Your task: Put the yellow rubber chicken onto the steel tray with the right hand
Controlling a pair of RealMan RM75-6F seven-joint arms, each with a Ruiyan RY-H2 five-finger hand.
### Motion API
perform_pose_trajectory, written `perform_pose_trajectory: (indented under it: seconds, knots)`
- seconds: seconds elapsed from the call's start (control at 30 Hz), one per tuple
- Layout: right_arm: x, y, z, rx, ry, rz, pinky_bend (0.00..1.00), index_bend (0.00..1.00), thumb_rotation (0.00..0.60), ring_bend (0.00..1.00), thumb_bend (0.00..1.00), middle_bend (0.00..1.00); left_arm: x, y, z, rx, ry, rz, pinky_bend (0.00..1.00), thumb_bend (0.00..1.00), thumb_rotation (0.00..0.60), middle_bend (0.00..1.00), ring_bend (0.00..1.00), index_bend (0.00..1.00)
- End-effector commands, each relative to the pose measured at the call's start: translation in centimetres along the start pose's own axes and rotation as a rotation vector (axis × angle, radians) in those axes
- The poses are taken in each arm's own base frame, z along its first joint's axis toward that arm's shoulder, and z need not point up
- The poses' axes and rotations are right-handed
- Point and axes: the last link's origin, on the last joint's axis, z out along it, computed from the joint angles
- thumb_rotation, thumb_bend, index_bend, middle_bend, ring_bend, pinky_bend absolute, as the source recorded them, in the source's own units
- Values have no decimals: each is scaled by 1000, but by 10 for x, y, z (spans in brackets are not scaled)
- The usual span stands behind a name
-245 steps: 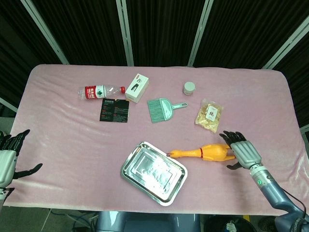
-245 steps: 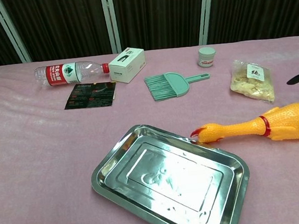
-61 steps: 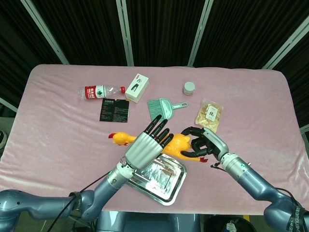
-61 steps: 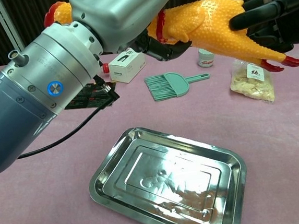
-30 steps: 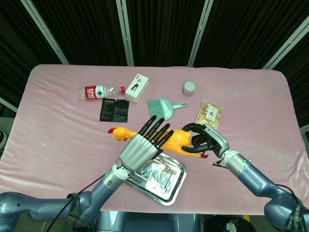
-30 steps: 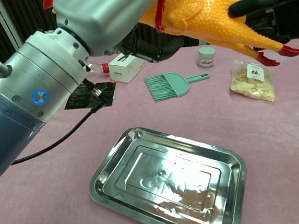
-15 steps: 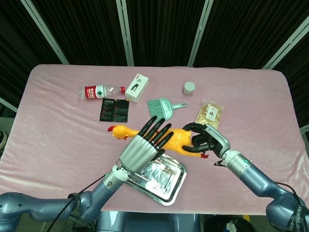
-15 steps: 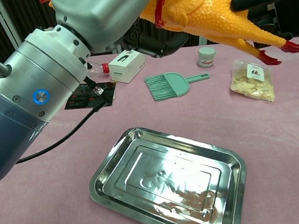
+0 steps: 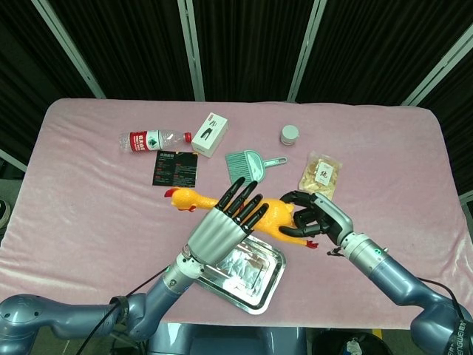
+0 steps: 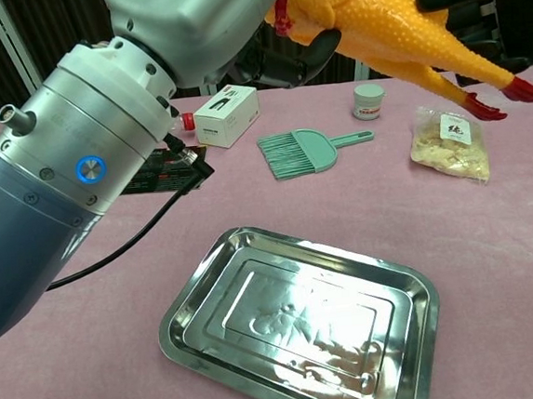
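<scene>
Yellow rubber chicken (image 9: 275, 218) hangs above the steel tray (image 9: 270, 285), its tail end clasped by the right hand (image 9: 316, 217), while the left hand (image 9: 225, 220) steadies it with spread fingers

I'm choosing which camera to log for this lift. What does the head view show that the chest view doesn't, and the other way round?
Only the head view shows the chicken's head end, the whole right hand gripping its rear, and the spread fingers of the left hand over its middle. Only the chest view shows clear air between the yellow rubber chicken and the empty steel tray far below. Both show the chicken held aloft, the tray, the green brush and the snack bag.
</scene>
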Motion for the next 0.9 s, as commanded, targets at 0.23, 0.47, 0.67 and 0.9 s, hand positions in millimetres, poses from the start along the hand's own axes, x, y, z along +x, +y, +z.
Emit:
perform_pose_trajectory:
  seconds: [0.23,0.47,0.67,0.9]
  knots:
    - [-2,0,-1,8,-9,1,881,1000,600,792,587,796,-2,-1,0,5,5,-9,164,493,600,407,160,821]
    - [-1,0,-1,11,-6,-1,881,1000,600,792,591,796,-3,-2,-2,0,-3,-4,164,397,600,306,147,562]
    - [1,-3,-1,19,-1,8,881,1000,600,792,597,796,-3,-6,-8,-5,-32,16,164,336,600,171,81,230]
    - [0,-7,-2,28,-6,23,881,1000,600,792,598,796,-1,-8,-9,1,-35,21,164,334,600,157,74,209]
